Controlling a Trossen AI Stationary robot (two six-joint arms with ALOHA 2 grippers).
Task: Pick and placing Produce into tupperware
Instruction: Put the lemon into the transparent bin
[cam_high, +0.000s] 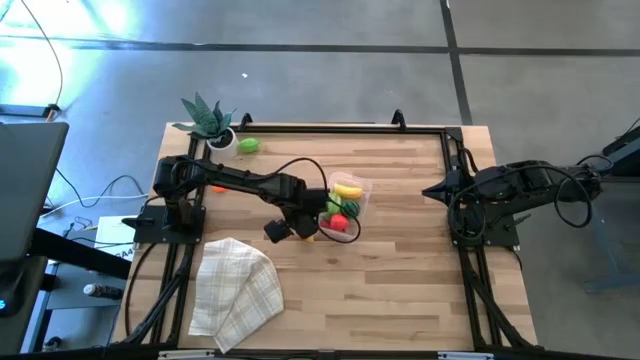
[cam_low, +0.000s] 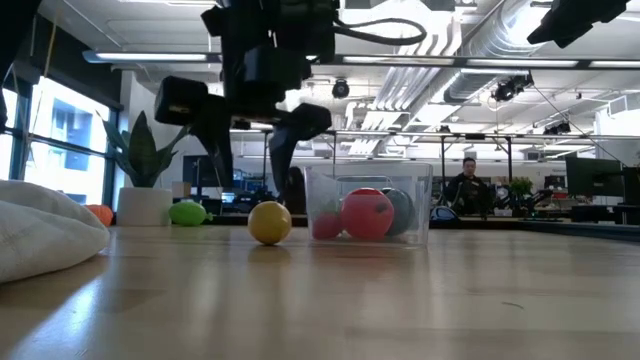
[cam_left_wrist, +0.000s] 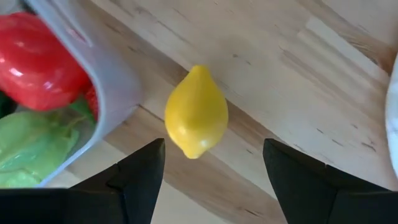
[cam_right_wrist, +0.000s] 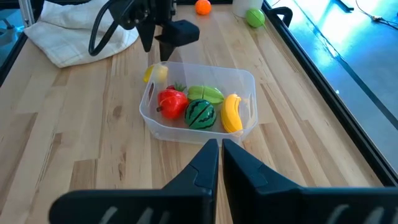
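The left gripper (cam_high: 300, 229) is hanging just above the table at the centre of the high view, fingers spread wide on either side of a yellow lemon (cam_left_wrist: 196, 112). In the left wrist view the lemon is lying on the bare wood between the two dark fingers (cam_left_wrist: 140, 171), untouched by either, so the opening looks set for a straight drop and squeeze. The lemon is resting just outside the tupperware (cam_right_wrist: 245, 81), close against its near wall, which is probably why the arm is approaching from the open-table side.

Inside the tub, in the middle of the right wrist view, a red pepper (cam_right_wrist: 171, 101), a light green piece (cam_right_wrist: 205, 93), a watermelon (cam_right_wrist: 201, 114) and a banana (cam_right_wrist: 232, 113) are already lying together. A green fruit (cam_high: 249, 145) and an orange one (cam_high: 217, 187) are waiting near the plant (cam_high: 208, 118) at the upper left of the high view.

The right gripper (cam_right_wrist: 220, 152) is parked at the right edge, fingers pressed together.
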